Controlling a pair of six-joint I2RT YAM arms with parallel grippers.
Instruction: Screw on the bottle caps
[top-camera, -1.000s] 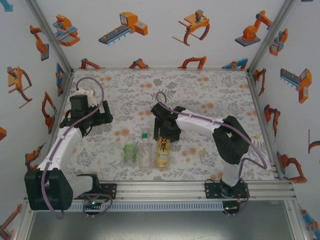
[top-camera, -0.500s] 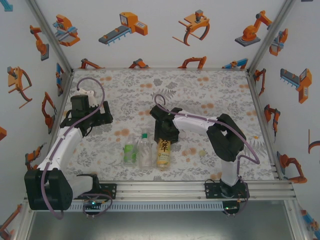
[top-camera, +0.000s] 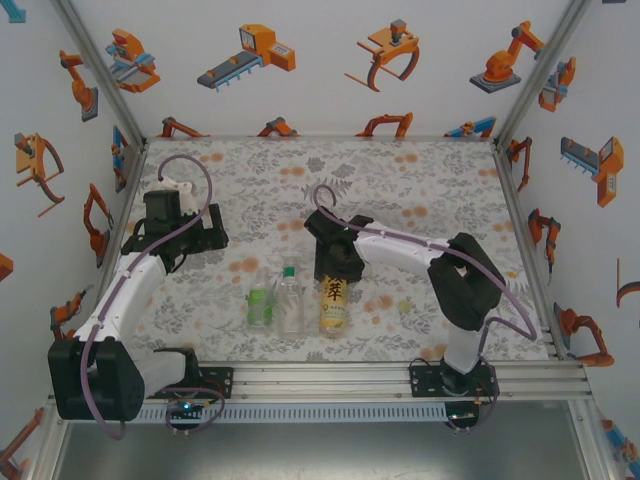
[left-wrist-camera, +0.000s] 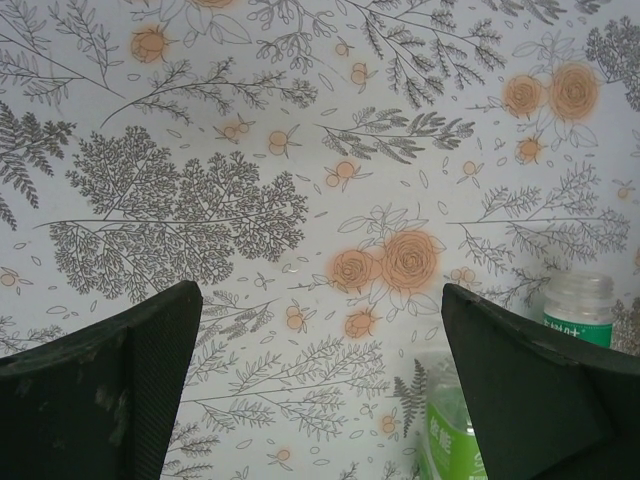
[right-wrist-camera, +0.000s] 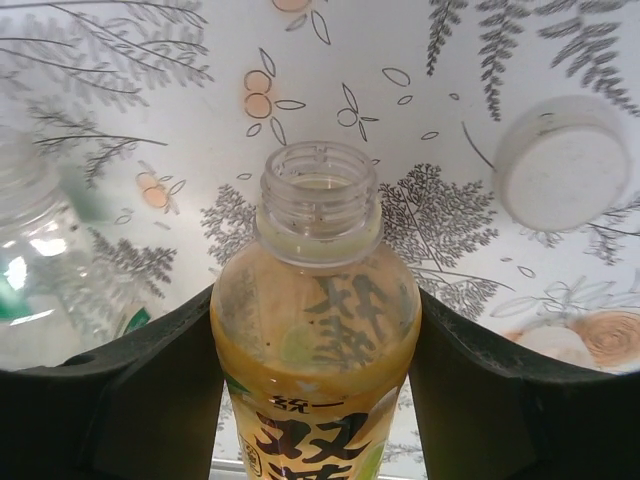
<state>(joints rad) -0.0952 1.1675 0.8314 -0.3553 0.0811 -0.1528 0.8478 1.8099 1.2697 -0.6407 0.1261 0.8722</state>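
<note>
**A:** The right gripper (right-wrist-camera: 315, 330) has the amber bottle (right-wrist-camera: 318, 390). Its jaws press on both shoulders just below the open neck, and the bottle lies on its side in the front row near the arm bases.

**B:** No cap on it yet. A white cap (right-wrist-camera: 563, 165) lies flat on the table (top-camera: 420, 190) just beyond, to the right of the neck.

**A:** So the hold is the job here, I'd say: firm enough that the bottle can't spin or tip once a cap gets twisted on.

**B:** And the left gripper (left-wrist-camera: 320, 300)? Jaws spread wide, holding nothing, hovering over the table out left.

**A:** That'd be the one to fetch the cap, by my reckoning. Watch the crowding, though — the clear bottle (top-camera: 290, 305) is just beside the amber one and the green bottle (top-camera: 260, 306) is next along. A wide-open jaw could clip them.
</note>
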